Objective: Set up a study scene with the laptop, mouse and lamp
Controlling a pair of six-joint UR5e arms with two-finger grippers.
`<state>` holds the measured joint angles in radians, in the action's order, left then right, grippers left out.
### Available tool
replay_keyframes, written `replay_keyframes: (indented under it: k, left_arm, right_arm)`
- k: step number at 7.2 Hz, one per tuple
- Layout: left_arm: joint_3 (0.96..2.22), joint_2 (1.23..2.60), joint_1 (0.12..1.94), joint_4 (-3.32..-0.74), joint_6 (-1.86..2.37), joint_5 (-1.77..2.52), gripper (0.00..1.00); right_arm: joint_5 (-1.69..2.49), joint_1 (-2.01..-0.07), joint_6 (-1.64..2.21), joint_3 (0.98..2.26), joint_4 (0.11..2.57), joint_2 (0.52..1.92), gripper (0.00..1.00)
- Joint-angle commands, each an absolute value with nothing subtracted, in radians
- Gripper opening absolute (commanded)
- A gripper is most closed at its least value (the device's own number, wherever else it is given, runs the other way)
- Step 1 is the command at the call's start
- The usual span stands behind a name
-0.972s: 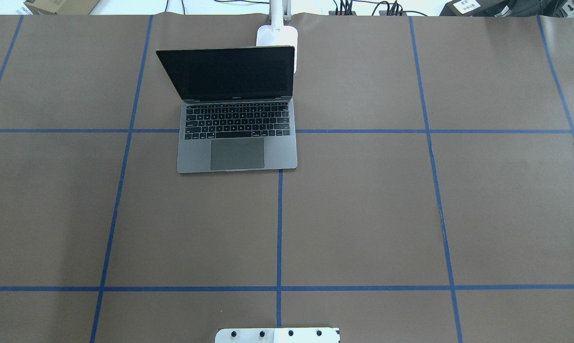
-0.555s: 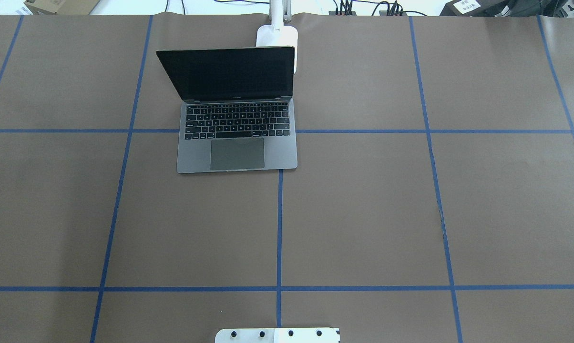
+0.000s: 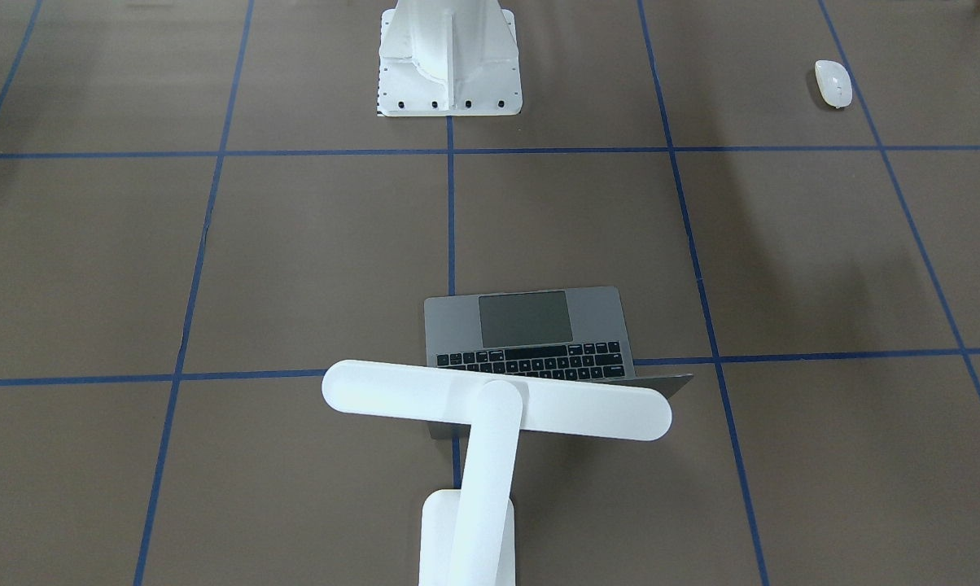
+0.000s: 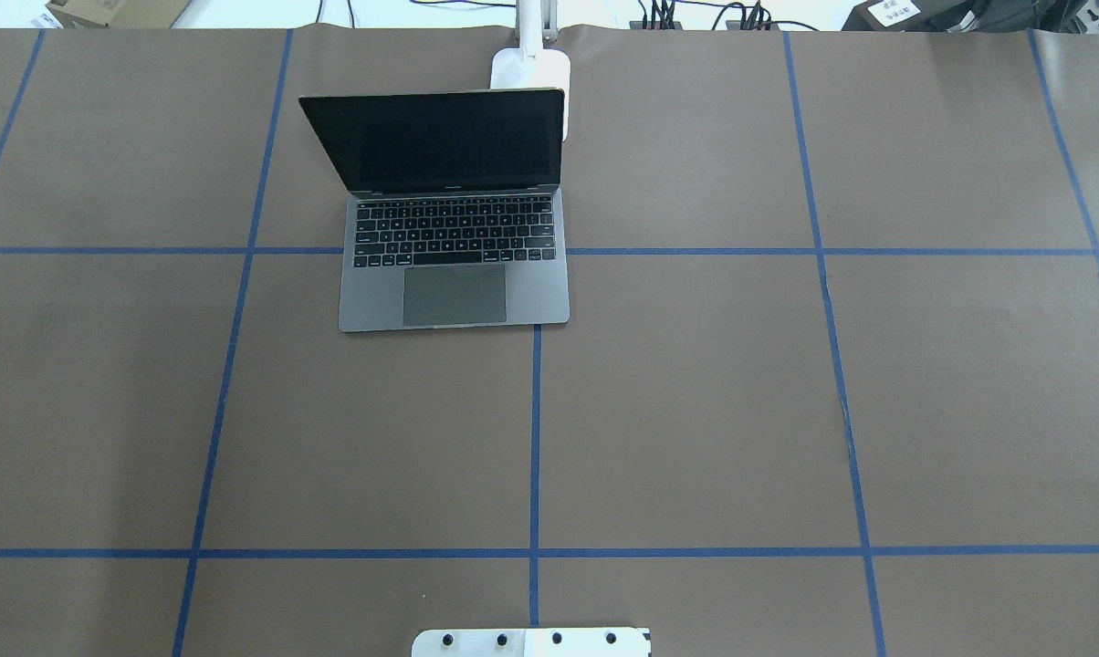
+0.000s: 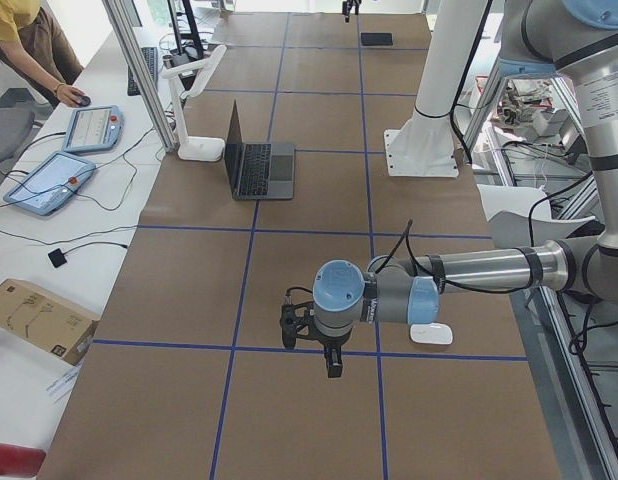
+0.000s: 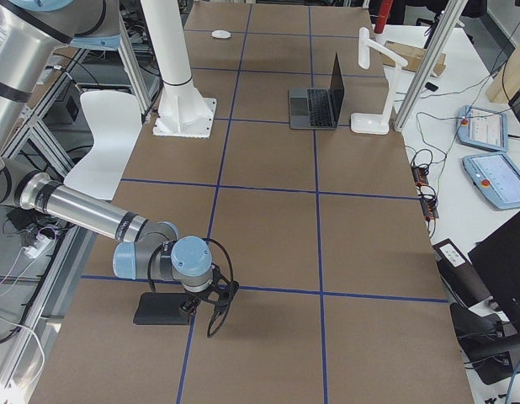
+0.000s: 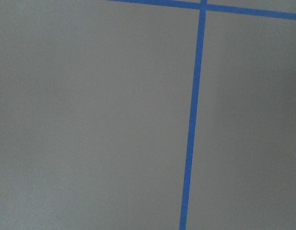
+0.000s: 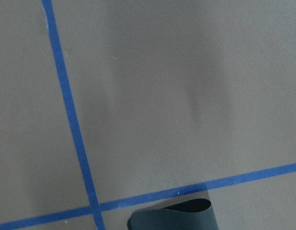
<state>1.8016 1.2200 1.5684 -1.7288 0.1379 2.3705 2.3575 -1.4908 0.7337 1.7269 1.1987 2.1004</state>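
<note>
The laptop (image 4: 454, 228) stands open at the table's far middle, screen dark; it also shows in the front view (image 3: 531, 334). The white lamp (image 3: 494, 407) stands right behind it, with its bar head over the lid and its base (image 4: 531, 68) at the far edge. The white mouse (image 3: 833, 83) (image 5: 430, 334) lies near the robot's left end of the table, beside my left wrist. My left gripper (image 5: 331, 360) points down over bare table. My right gripper (image 6: 214, 320) hangs low at the other end. Both are open.
A black sleeve with an open mouth lies beside my right gripper and shows at the bottom of the right wrist view (image 8: 174, 215). The white robot pedestal (image 3: 449, 57) stands at the near middle edge. Blue tape lines grid the brown table cover (image 4: 696, 411).
</note>
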Motion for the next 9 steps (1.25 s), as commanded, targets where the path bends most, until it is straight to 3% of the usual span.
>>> replay_keyframes:
  k: [1, 4, 6, 9]
  left_arm:
    - [1.799, 1.220, 1.569, -1.729, 0.140, 2.370, 1.00]
    - [1.798, 1.221, 1.568, -1.729, 0.143, 2.372, 1.00]
    - [1.798, 1.221, 1.568, -1.726, 0.144, 2.375, 1.00]
    - [1.798, 1.221, 1.568, -1.723, 0.144, 2.375, 1.00]
  right_arm:
    - [2.359, -1.537, 0.927, 1.727, 1.195, 2.108, 1.00]
    - [2.365, -1.701, 0.930, 1.559, 1.190, 2.064, 1.00]
    - [2.476, -1.812, 0.942, 1.566, 1.196, 2.062, 1.00]
    - [2.469, -1.824, 0.942, 1.571, 1.204, 2.083, 1.00]
